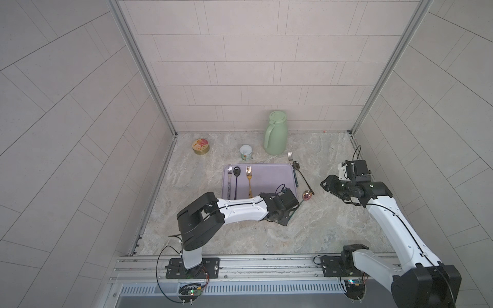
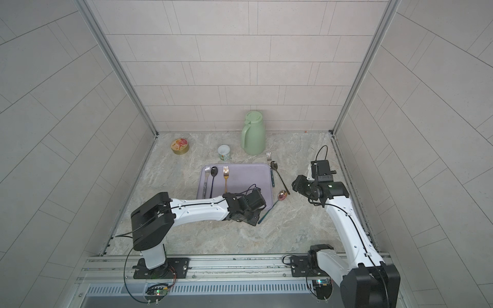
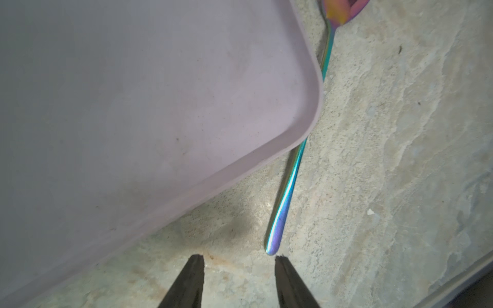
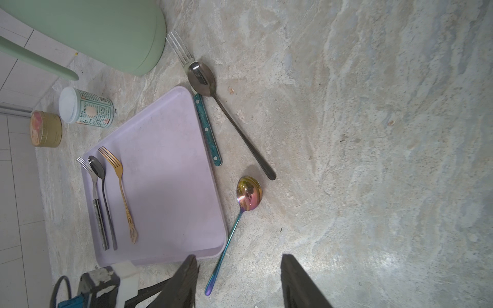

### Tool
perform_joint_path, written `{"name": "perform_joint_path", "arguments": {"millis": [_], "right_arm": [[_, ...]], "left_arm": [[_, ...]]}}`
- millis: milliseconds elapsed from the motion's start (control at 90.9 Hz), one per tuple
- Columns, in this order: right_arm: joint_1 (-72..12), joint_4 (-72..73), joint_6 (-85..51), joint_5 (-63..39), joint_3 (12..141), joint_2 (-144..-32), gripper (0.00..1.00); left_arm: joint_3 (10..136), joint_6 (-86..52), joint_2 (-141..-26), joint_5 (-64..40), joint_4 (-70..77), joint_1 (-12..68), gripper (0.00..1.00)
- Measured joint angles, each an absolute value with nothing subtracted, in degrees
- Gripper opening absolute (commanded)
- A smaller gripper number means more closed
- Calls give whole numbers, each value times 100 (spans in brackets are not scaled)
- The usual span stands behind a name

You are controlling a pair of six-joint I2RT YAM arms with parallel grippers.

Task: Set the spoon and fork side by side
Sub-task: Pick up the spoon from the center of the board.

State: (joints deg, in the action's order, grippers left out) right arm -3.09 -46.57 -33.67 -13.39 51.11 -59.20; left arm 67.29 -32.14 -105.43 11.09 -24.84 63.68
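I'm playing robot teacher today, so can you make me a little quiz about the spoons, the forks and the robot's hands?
1. True or false: the rainbow spoon lies on the purple tray.
2. How many pieces of cutlery lie on the tray? A: two. B: three. C: five.
3. Fill in the gap: the left gripper is ___ and holds nothing.

Key
1. False. It lies on the table beside the tray.
2. B. They are the silver fork, the black spoon and the gold fork.
3. open
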Motion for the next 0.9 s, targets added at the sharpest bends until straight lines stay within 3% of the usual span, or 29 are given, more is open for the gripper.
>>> {"name": "perform_joint_path", "arguments": {"millis": [903], "right_arm": [[-309,-4775,-3363,-1288,4875,-5673,54]], "left_arm": [[7507,-3151,-11504,163,-1813,7251,50]]}}
